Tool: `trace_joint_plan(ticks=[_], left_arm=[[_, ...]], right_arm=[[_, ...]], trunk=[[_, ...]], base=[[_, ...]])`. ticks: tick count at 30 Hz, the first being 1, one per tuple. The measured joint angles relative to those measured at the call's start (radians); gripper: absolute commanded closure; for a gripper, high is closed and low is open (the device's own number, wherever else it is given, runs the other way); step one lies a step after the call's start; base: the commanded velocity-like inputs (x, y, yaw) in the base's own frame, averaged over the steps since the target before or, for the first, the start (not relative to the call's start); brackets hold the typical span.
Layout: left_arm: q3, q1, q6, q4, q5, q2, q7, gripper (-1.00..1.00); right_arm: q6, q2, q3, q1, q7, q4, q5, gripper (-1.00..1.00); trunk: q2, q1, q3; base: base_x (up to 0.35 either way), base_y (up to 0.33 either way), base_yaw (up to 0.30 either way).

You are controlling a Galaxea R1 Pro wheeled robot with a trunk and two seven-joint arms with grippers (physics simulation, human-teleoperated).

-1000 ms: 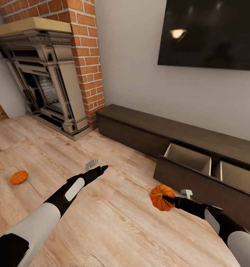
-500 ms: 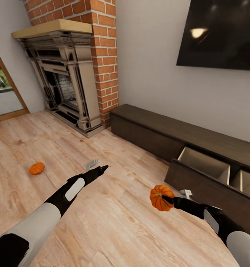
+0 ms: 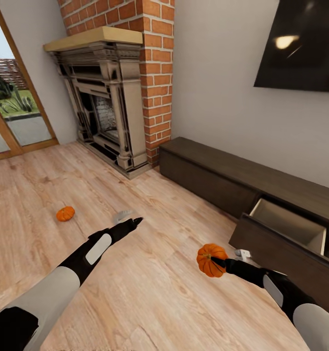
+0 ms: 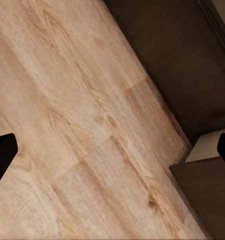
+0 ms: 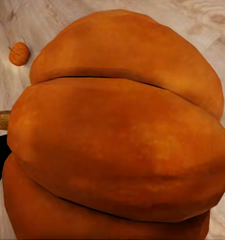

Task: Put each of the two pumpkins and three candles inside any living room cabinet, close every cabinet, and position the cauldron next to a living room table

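My right gripper (image 3: 223, 263) is shut on an orange pumpkin (image 3: 211, 260), held above the wood floor in front of the cabinet; up close the pumpkin (image 5: 117, 135) blocks most of the right wrist view. A second pumpkin (image 3: 65, 213) lies on the floor to the left, seen small as a pumpkin (image 5: 19, 53) past the held one. The long dark-brown cabinet (image 3: 218, 178) runs along the wall, with one drawer (image 3: 288, 225) pulled out, pale inside. My left gripper (image 3: 129, 219) hovers open over bare floor, its fingertips (image 4: 3, 152) wide apart, with the cabinet (image 4: 177, 65) beyond them.
A pale grey columned fireplace (image 3: 110, 112) with a brick chimney stands at the back left. A dark TV (image 3: 305, 44) hangs on the wall above the cabinet. A glass door (image 3: 13, 112) is at the far left.
The whole view has swung left, bringing the glass door in and sliding the cabinet and floor pumpkin rightward in the picture. Both arms keep their pose, and the pumpkin stays gripped.
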Motion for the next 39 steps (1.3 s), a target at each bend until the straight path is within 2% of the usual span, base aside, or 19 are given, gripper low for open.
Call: trace_joint_plan(ticks=[18,39], left_arm=[[0.001,0.000,0.000,0.000,0.000,0.001,0.000,-1.00],[0.001,0.000,0.000,0.000,0.000,0.000,0.000,-1.00]], right_arm=[[0.000,0.015,0.003,0.000,-0.011,0.000,-0.001,1.00],[0.000,0.021,0.006,0.000,-0.011,0.000,0.000,1.00]], trunk=[[0.000,0.000,0.000],[0.000,0.000,0.000]], base=[[0.000,0.000,0.169],[0.000,0.000,0.123]])
